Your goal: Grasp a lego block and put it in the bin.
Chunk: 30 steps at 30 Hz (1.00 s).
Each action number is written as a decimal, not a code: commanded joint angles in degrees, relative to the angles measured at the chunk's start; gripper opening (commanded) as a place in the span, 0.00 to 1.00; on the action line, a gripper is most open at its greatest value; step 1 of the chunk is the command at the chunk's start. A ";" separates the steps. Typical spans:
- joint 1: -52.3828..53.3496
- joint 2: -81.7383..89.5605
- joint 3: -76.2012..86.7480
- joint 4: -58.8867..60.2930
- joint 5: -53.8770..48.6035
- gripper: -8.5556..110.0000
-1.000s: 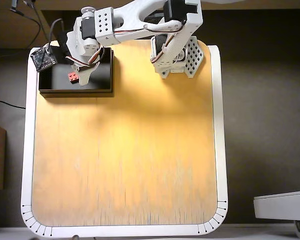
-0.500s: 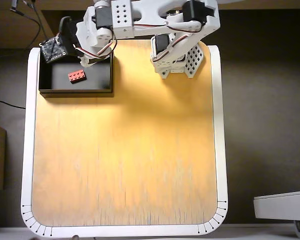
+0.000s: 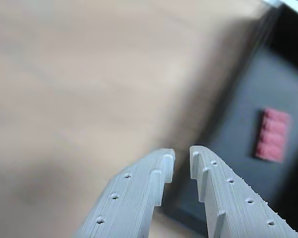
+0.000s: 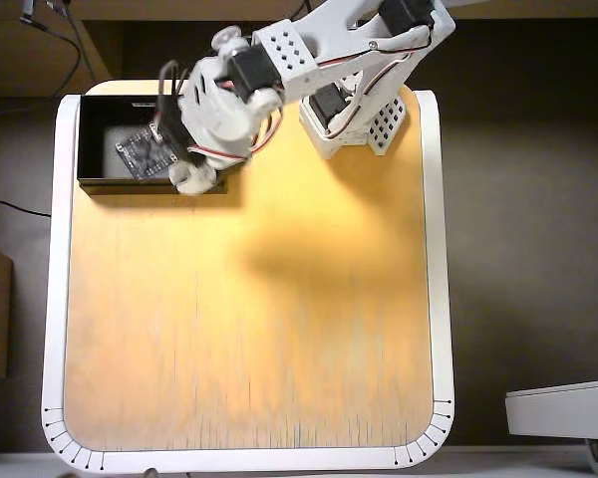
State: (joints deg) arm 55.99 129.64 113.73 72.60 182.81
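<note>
In the wrist view the red lego block lies flat, studs up, on the dark grey floor of the black bin, to the right of my gripper. My gripper hangs over the bin's near wall, beside the block and apart from it. Its grey fingers stand a narrow gap apart and hold nothing. In the overhead view the bin sits at the table's far left corner. My arm reaches over its right half and hides the block and the fingertips.
The light wooden table with a white rim spreads below the bin. The arm's base stands at the far edge, right of the bin. The wrist view is blurred.
</note>
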 commanded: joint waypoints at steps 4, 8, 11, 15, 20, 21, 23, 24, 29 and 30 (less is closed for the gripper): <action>-19.86 2.81 -9.14 -2.90 -3.60 0.08; -29.27 2.81 -9.05 -2.90 -6.24 0.08; -35.24 2.99 -8.70 -2.81 -7.73 0.08; -40.78 4.66 -5.63 -3.16 -8.17 0.07; -44.56 14.50 9.84 -14.24 -6.15 0.07; -45.00 16.52 12.39 -14.94 -5.89 0.07; -46.05 20.57 16.88 -15.29 -5.36 0.07; -46.49 22.50 19.16 -15.73 -5.27 0.07; -48.52 32.08 29.53 -16.52 -4.83 0.07; -49.13 33.40 31.11 -16.52 -4.83 0.07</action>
State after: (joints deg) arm 8.61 156.80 142.38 58.36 177.71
